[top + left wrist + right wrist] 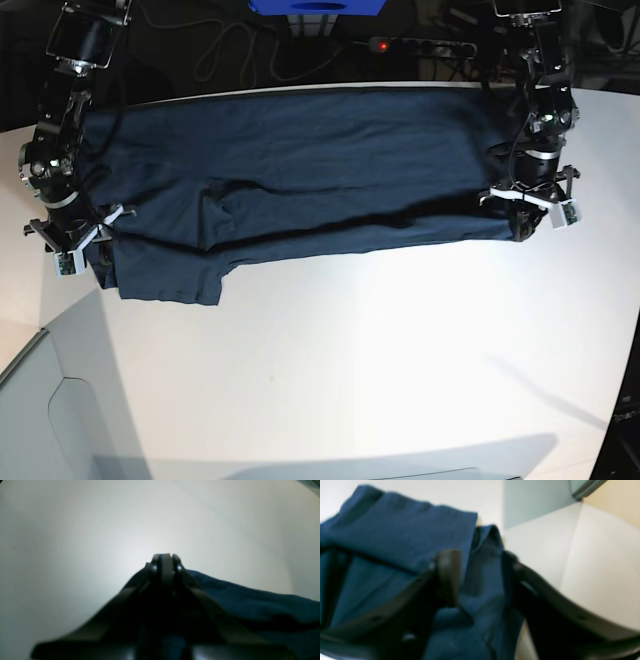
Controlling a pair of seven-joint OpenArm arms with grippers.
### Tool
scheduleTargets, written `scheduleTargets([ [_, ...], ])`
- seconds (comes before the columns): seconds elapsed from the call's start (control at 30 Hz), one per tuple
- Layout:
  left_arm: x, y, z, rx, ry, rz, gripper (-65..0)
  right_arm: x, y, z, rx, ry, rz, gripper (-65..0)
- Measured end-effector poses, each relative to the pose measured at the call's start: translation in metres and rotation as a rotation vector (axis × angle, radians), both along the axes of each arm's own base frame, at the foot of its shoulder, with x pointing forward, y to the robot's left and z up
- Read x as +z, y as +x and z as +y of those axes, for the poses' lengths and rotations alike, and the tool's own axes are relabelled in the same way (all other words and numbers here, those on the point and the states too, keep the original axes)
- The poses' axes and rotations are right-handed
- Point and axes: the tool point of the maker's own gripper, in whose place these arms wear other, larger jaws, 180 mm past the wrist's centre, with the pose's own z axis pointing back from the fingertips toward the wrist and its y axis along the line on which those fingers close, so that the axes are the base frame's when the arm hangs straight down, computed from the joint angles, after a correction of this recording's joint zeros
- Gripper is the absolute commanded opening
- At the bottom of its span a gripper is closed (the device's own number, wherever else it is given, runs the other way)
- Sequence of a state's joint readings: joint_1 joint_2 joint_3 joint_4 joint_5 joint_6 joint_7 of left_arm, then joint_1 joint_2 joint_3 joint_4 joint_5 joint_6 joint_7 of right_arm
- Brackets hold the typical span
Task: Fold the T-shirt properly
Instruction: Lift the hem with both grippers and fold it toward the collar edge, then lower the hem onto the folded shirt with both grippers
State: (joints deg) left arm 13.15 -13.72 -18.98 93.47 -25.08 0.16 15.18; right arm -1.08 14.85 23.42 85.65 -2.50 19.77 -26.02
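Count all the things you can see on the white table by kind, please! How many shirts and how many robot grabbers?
T-shirt: 1, dark navy blue, lying on the white table
Grippers: 2, the left gripper and the right gripper
Total: 3

Bare white table (350, 360) lies in front of the T-shirt (300, 170), open for passing; cables (230, 50) and a power strip (420, 45) crowd behind it.

White surface (330, 350), brightly lit; dark background behind; black cables (235, 50), power strip with red light (415, 45), blue box (315, 7).
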Motion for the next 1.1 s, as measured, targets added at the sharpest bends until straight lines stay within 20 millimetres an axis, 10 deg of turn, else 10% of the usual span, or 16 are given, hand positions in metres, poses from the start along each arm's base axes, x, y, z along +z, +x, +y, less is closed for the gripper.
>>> scheduleTargets([
  [0.73, 0.000, 0.000, -0.001, 0.000, -0.001, -0.001, -65.0, -0.044, 0.007, 0.027, 0.061, 0.052, 0.127, -31.7],
  [1.0, 0.001, 0.001, -0.001, 0.000, -0.001, -0.002, -65.0, -0.046, 0.006, 0.028, 0.061, 0.057, 0.127, -64.2],
  [1.1, 0.001, 0.002, -0.001, 0.000, -0.001, -0.005, -65.0, -0.047, 0.005, 0.028, 0.061, 0.056, 0.133, -64.1],
])
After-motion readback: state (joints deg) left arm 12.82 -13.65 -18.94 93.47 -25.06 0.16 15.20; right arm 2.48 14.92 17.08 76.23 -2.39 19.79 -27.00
